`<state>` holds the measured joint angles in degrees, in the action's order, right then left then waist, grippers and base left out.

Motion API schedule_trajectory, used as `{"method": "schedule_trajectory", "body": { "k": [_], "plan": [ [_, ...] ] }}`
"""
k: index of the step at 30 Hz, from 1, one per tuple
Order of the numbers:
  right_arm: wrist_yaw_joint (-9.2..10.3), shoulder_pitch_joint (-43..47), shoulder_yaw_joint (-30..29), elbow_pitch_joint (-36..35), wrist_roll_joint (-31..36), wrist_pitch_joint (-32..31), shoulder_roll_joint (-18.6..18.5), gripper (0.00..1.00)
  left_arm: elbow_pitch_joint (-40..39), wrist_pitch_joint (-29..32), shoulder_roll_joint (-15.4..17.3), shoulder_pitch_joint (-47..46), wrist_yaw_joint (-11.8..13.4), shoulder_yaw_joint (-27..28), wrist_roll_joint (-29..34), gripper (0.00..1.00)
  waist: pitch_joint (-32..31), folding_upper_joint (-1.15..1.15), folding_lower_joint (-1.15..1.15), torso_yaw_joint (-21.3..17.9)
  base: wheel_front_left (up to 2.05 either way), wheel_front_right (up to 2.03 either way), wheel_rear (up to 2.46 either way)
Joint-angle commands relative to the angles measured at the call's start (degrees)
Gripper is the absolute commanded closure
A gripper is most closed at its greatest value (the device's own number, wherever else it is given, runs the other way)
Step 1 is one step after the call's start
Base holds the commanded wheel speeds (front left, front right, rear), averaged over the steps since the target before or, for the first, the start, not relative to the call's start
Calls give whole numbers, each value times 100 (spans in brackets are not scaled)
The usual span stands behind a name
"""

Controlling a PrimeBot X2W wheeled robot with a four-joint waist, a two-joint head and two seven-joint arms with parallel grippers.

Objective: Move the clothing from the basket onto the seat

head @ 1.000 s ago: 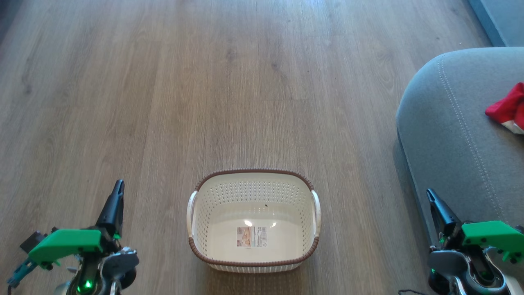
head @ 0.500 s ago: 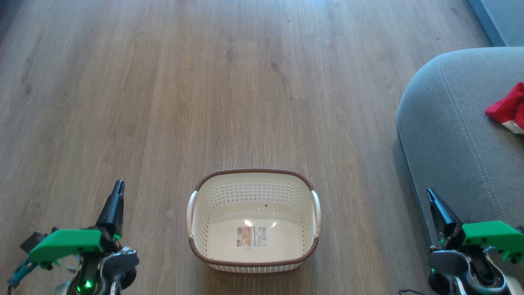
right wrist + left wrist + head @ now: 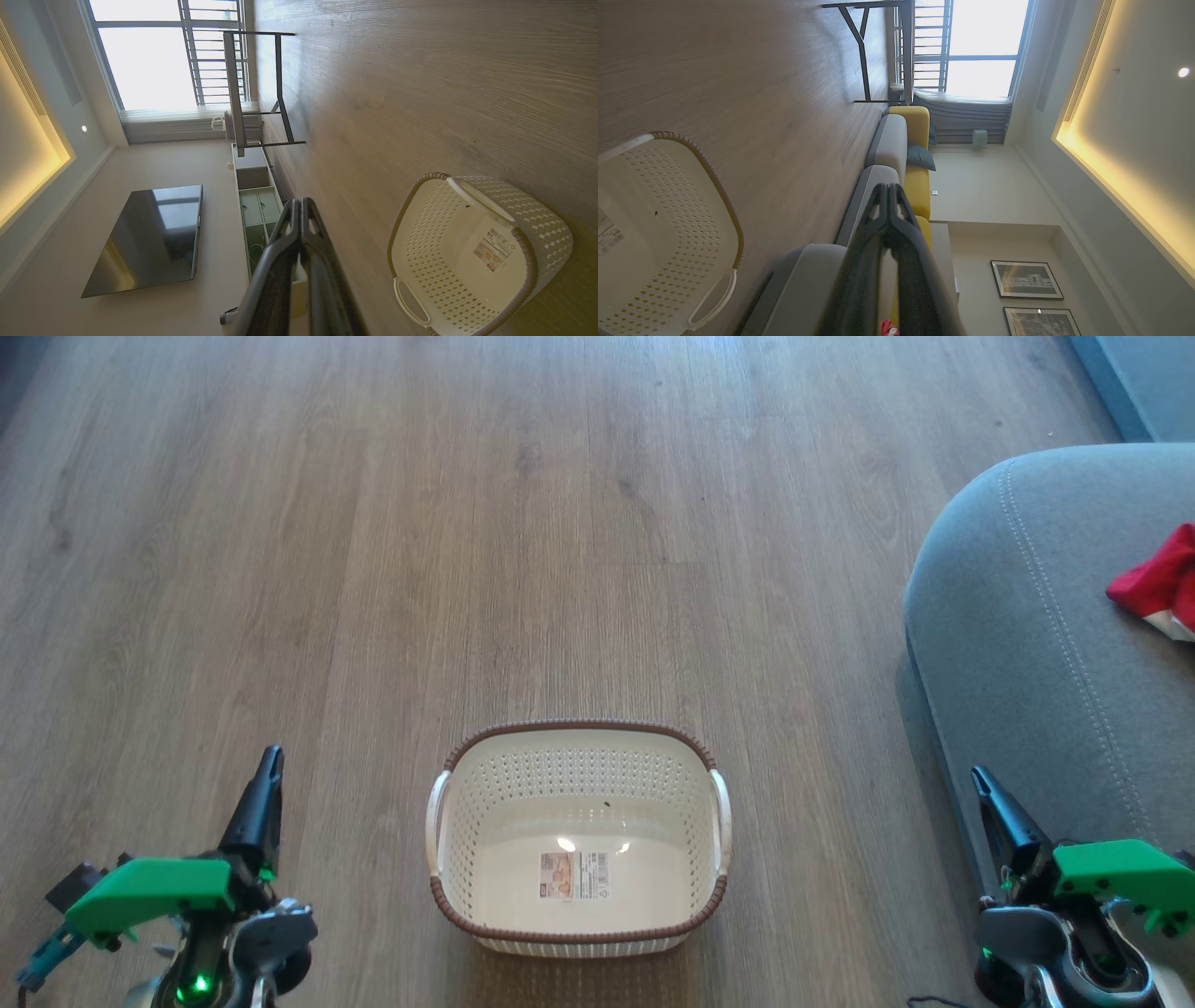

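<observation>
Red clothing (image 3: pixel 1158 581) is lying on the grey seat (image 3: pixel 1046 644) at right, the basket (image 3: pixel 579 726) is sitting empty, so I am holding my left end effector (image 3: pixel 270 756) and right end effector (image 3: pixel 980 779) closed on nothing.

My head camera looks steeply down on the pale wood-plank floor (image 3: pixel 373 569). Both wrist cameras sit low, rolled sideways, facing across the room; all three share the cream perforated plastic basket (image 3: pixel 579 775).
</observation>
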<state>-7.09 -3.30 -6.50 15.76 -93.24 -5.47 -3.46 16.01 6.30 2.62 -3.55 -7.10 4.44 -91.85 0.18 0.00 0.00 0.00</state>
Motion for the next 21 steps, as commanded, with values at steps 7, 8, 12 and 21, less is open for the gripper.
{"method": "schedule_trajectory", "body": {
  "k": [7, 8, 12, 21],
  "plan": [
    [-40, -280, 82, -178, 37, -34, -5, 100, -196, 19, 26, -265, -38, 208, -31, 100, 0, 0, 0, 0, 0, 0, 0],
    [-40, -280, 81, -178, 38, -35, -4, 100, -196, 19, 26, -265, -38, 208, -31, 100, 0, 0, 0, 0, 0, 0, 0],
    [-40, -281, 76, -178, 42, -39, -1, 100, -196, 19, 26, -265, -38, 208, -31, 100, 0, 0, 0, 0, 0, 0, 0],
    [-40, -281, 67, -177, 50, -46, 5, 100, -196, 19, 26, -265, -38, 208, -31, 100, 0, 0, 0, 0, 0, 0, 0]
  ]
}}
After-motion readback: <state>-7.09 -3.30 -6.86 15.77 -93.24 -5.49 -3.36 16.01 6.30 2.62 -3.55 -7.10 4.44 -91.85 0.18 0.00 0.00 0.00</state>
